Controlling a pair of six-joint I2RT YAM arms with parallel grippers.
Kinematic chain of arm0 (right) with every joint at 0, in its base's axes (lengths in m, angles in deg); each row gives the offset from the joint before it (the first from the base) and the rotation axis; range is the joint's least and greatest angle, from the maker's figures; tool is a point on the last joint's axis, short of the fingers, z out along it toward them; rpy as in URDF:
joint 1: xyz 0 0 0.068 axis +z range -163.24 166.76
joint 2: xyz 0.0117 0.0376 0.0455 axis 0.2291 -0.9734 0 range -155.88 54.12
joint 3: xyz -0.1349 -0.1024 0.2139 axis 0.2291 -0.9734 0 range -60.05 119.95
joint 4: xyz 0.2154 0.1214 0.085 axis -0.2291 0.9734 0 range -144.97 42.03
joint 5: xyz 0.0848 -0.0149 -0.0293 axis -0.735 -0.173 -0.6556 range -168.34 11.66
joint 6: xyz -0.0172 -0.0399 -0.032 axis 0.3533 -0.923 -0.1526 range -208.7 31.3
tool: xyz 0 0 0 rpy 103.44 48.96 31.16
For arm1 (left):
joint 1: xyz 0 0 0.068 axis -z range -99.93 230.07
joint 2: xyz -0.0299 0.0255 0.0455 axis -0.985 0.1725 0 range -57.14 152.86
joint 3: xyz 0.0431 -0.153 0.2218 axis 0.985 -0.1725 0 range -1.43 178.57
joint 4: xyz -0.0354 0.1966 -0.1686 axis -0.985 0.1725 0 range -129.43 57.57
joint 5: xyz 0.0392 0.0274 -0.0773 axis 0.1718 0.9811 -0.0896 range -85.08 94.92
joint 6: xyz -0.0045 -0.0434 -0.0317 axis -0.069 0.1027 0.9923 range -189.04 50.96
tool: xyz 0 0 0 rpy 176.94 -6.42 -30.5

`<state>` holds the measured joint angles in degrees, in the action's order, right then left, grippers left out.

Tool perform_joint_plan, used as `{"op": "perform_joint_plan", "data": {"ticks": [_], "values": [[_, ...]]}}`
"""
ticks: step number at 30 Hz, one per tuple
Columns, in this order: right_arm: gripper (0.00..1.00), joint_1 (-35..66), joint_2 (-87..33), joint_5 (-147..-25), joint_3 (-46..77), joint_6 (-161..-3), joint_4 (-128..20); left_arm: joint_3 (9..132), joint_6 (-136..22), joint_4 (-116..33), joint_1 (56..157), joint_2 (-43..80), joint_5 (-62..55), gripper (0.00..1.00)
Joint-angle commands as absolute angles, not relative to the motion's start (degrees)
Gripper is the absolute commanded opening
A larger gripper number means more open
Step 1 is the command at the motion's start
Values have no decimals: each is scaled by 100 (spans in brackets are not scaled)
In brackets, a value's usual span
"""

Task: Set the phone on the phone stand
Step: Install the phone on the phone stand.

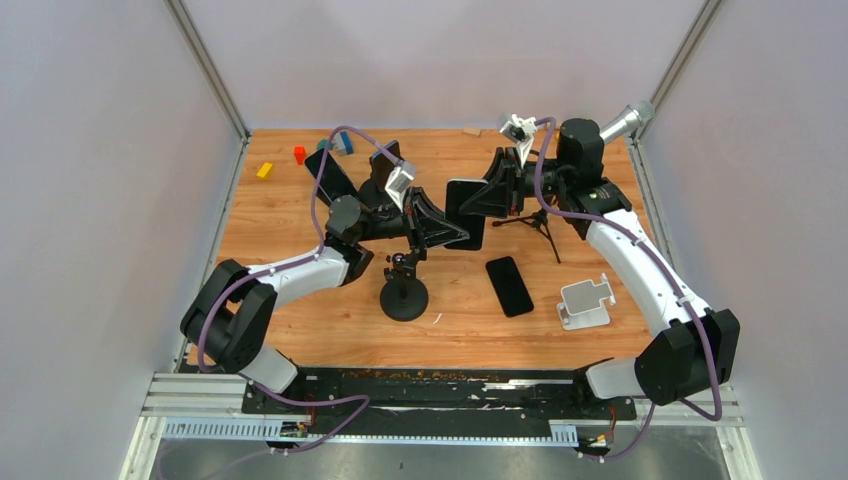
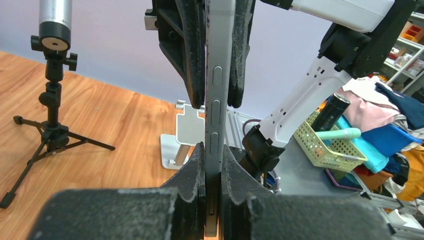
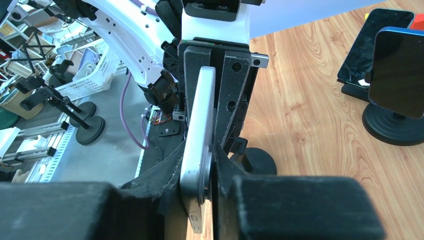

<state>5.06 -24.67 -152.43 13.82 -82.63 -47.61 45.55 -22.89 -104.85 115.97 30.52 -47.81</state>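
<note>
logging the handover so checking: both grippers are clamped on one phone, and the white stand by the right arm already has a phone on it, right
Not quite. The white phone stand is empty. The top external view shows a black phone lying flat beside it. The rest holds: the left gripper and right gripper both clamp the grey-edged phone.

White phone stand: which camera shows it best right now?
Top external: the white phone stand shows whole and unobstructed. Left wrist catches it partly hidden behind the gripped phone. Right wrist doesn't show it.
</note>
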Motion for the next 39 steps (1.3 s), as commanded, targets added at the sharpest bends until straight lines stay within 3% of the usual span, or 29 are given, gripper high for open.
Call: {"op": "perform_joint_plan", "data": {"ticks": [1, 3, 5, 7, 9, 11, 15, 18, 23, 29, 39], "values": [[13, 532, -2523, -15401, 1517, -8219, -4998, 4639, -2384, -10825, 11645, 3018, -4747, 0], [1, 531, -2532, -15382, 1518, -8233, -4996, 4635, -2425, -10789, 11648, 3013, -4753, 0], [0, 533, -2517, -15352, 1511, -8272, -4996, 4642, -2504, -10695, 11646, 2998, -4774, 4], [0, 521, -2504, -15334, 1495, -8324, -4985, 4670, -2698, -10457, 11646, 2943, -4812, 16], [0, 501, -2472, -15299, 1452, -8386, -4979, 4717, -3060, -10000, 11643, 2817, -4843, 36], [0, 453, -2415, -15272, 1404, -8454, -4970, 4781, -3622, -9270, 11639, 2614, -4817, 51], [0, 270, -2261, -15270, 1329, -8547, -4920, 5067, -5405, -7027, 11640, 2008, -4396, 70], [0, 142, -2103, -15236, 1285, -8684, -4797, 5550, -6931, -4851, 11639, 1676, -3922, 76], [0, -13, -1871, -14964, 1171, -9315, -4323, 6208, -8247, -2609, 11641, 1394, -3222, 90], [0, -99, -1762, -14719, 1009, -9785, -3988, 6657, -8883, -938, 11694, 1108, -2814, 96], [0, -98, -1806, -14533, 957, -9990, -3774, 6532, -8413, -232, 12222, 1053, -1767, 88]]}}
